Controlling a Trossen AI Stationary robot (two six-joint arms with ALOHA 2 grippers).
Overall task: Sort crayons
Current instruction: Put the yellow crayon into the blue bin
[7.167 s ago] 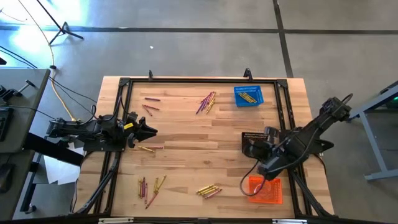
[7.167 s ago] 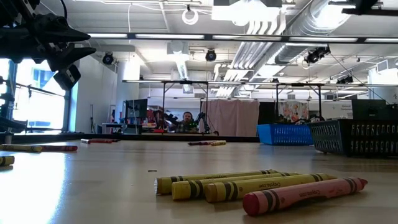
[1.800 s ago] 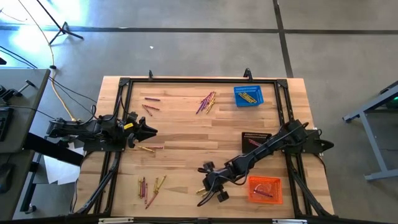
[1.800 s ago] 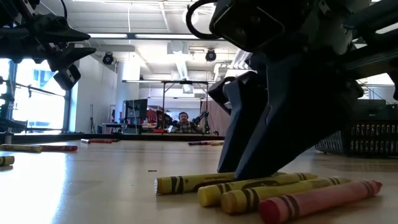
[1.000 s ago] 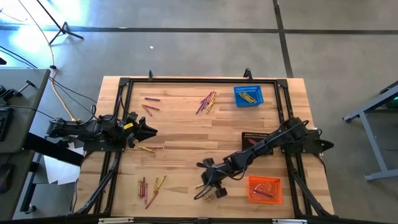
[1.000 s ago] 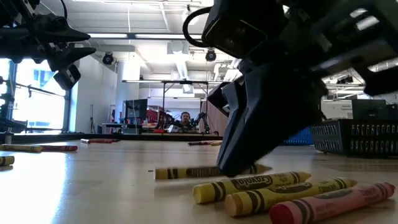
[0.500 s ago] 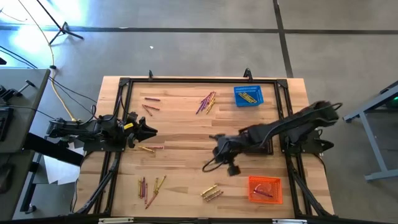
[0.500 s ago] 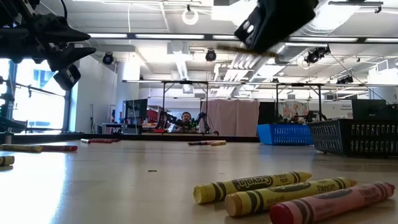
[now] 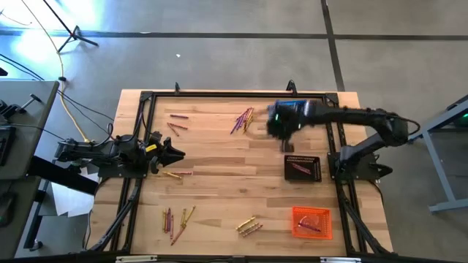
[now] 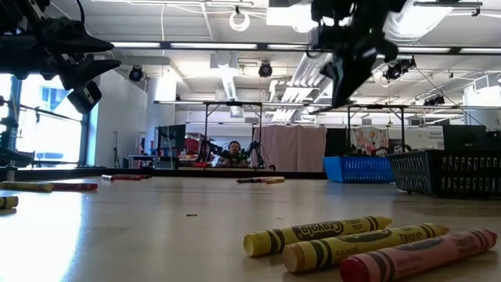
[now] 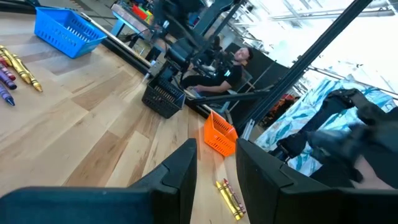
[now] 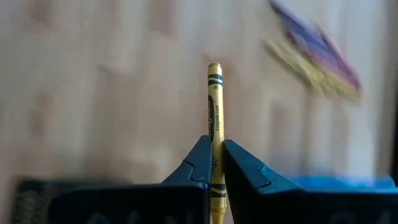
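R gripper (image 9: pixel 281 126) has swung from the front-of-counter pile up to the far side — now over the counter just beside the blue basket (image 9: pixel 296 108), partly covering it in the high view. Jaws closed on 1 yellow crayon (image 12: pixel 214 118); wrist view shows it pinched upright between the 2 fingers, tip standing well clear of them.

Front pile (image 9: pixel 247 226) is down by 1 vs. before the pick: low view now shows 2 yellow + 1 pink crayon (image 10: pixel 313 232) lying together, none touching the arm.

Meaning for the task — yellow already sits in the blue basket, so this looks like a yellow-to-blue delivery, drop not yet made. Black basket (image 9: pixel 303 167) holds a pink/red stick, orange basket (image 9: pixel 312 221) holds a few too.

L gripper (image 9: pixel 174 153) parked at the L edge of the counter, jaws slightly apart, holding nothing.

Lots left: loose groups near L front (image 9: pixel 178 219), far L (image 9: pixel 175 123) and far centre (image 9: pixel 243 118).
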